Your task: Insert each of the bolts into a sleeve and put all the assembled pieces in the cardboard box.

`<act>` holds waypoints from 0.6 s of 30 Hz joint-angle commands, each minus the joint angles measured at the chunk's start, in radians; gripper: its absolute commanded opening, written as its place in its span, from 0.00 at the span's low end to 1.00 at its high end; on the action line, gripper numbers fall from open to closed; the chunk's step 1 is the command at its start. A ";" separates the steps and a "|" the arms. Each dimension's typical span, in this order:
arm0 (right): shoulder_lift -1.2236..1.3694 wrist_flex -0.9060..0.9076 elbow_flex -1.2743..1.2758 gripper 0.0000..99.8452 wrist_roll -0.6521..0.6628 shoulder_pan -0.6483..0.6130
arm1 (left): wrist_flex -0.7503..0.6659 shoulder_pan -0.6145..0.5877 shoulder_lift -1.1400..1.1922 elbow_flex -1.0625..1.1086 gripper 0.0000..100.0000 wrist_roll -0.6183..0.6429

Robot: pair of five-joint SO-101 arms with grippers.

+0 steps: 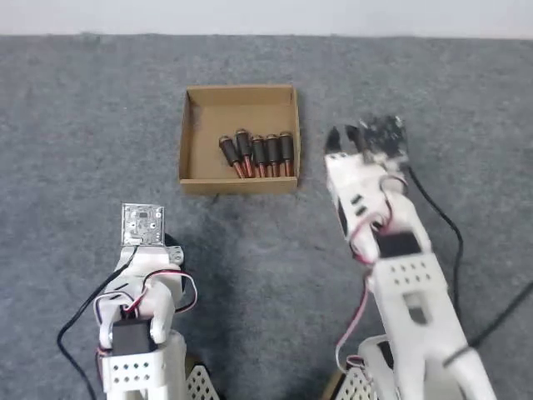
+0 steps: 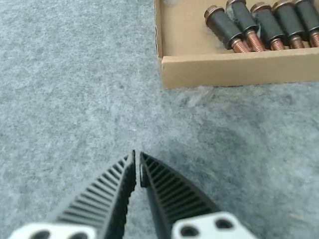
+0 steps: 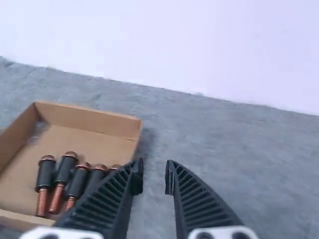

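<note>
The cardboard box [image 1: 193, 133] lies on the grey carpet at the middle back. Several copper bolts in black sleeves [image 1: 258, 154] lie side by side in its front right part, also seen as assembled bolts [image 2: 259, 25] and assembled bolts [image 3: 67, 181] in the wrist views. My left gripper [image 2: 137, 157] is shut and empty, low over bare carpet in front of the box [image 2: 239, 67]. My right gripper [image 3: 153, 174] is slightly open and empty, raised just right of the box [image 3: 89, 119]; in the high view the right gripper [image 1: 354, 137] sits beside the box's right wall.
Grey carpet covers the whole table. A pale wall [image 3: 159, 40] runs along the far edge. Black cables [image 1: 441, 221] trail from the right arm at the right. The left arm's base and wrist board [image 1: 141, 225] sit at the front left.
</note>
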 commanded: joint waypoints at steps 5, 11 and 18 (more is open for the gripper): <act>-0.378 0.015 0.207 0.06 0.017 0.117 | -0.029 -0.002 -0.017 -0.016 0.01 -0.003; -0.680 0.375 0.253 0.06 0.012 0.157 | -0.028 0.000 -0.017 -0.016 0.01 -0.003; -1.059 0.642 0.350 0.06 0.018 0.177 | -0.028 0.000 -0.017 -0.016 0.01 -0.003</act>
